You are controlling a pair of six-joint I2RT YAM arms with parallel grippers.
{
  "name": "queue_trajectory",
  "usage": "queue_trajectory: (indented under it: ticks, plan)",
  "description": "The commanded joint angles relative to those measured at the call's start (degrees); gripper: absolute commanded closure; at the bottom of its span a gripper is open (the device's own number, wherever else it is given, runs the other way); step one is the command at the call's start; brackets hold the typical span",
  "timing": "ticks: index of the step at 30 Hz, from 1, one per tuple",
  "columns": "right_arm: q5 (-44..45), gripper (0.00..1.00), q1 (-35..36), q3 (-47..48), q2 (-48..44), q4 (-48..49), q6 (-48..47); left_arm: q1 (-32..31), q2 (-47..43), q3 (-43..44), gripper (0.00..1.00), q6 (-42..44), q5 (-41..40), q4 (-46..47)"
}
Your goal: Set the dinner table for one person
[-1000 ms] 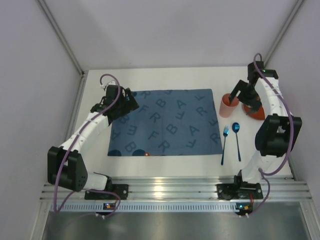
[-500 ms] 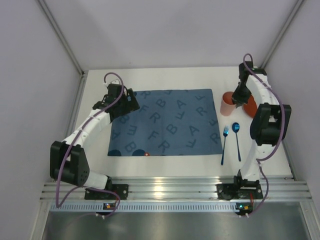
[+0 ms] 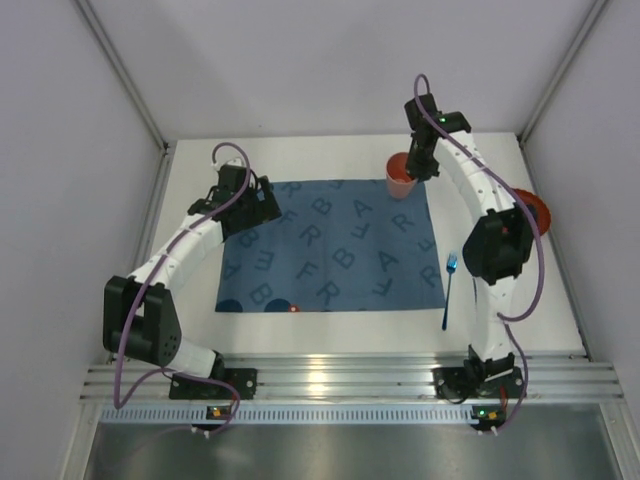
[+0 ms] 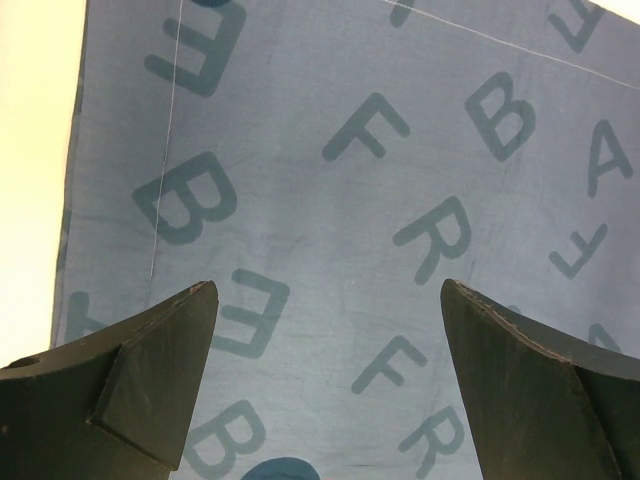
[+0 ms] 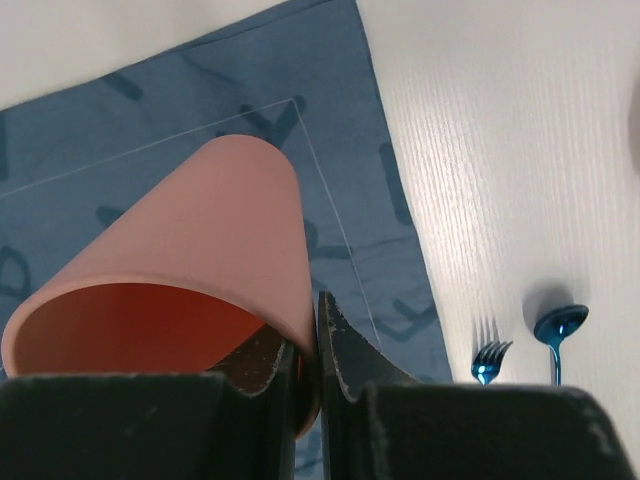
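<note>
Now, right hand [image 5: 308, 338] clamped on pink cup [image 5: 200, 240] wall, dinner table [image 5: 500, 150] below.

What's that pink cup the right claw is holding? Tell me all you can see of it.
The cup is a plain salmon-pink tumbler, smooth and plastic-looking. It widens toward its open mouth, is deeper orange inside and looks empty. The right claw pinches its wall, one finger inside, one outside. It is at the far right corner of the blue lettered mat; whether resting or lifted, I cannot tell.
</note>
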Motion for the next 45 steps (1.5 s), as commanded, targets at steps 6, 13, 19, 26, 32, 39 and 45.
queue_trajectory:
  ticks: [6, 13, 19, 26, 32, 39, 45]
  plan:
    - [2.84, 0.96, -1.13, 11.35, 13.4, -3.85, 0.54, 0.11, -2.81, 1.5, 0.01, 2.21, -0.79, -0.54]
    - [0.82, 0.22, -1.74, 11.01, 12.28, -4.38, 0.46, 0.19, -3.35, 0.97, 0.01, 2.65, -1.14, -0.63]
    - [-0.24, 0.09, -7.96, 6.54, 3.06, -3.16, 0.28, 0.19, -1.85, 1.41, 0.01, 2.57, 0.18, -0.02]
    - [-0.93, 0.08, -21.33, -10.6, -8.65, 3.79, -0.68, 0.19, -0.27, 1.06, 0.01, 2.22, 2.19, 1.48]
    - [0.02, 0.08, -24.68, -12.81, -8.48, 3.53, -2.89, 0.19, 1.75, 0.18, 0.02, 1.42, 3.87, 2.0]
    - [-3.14, 0.09, -27.84, -16.85, -3.74, 5.9, -0.43, 0.19, 2.28, -0.44, 0.02, 1.95, 4.05, 2.88]
    - [-19.3, 0.2, -31.89, -26.94, -5.48, 12.14, 2.74, 0.19, 2.19, -1.05, 0.02, 2.83, 4.4, 2.89]
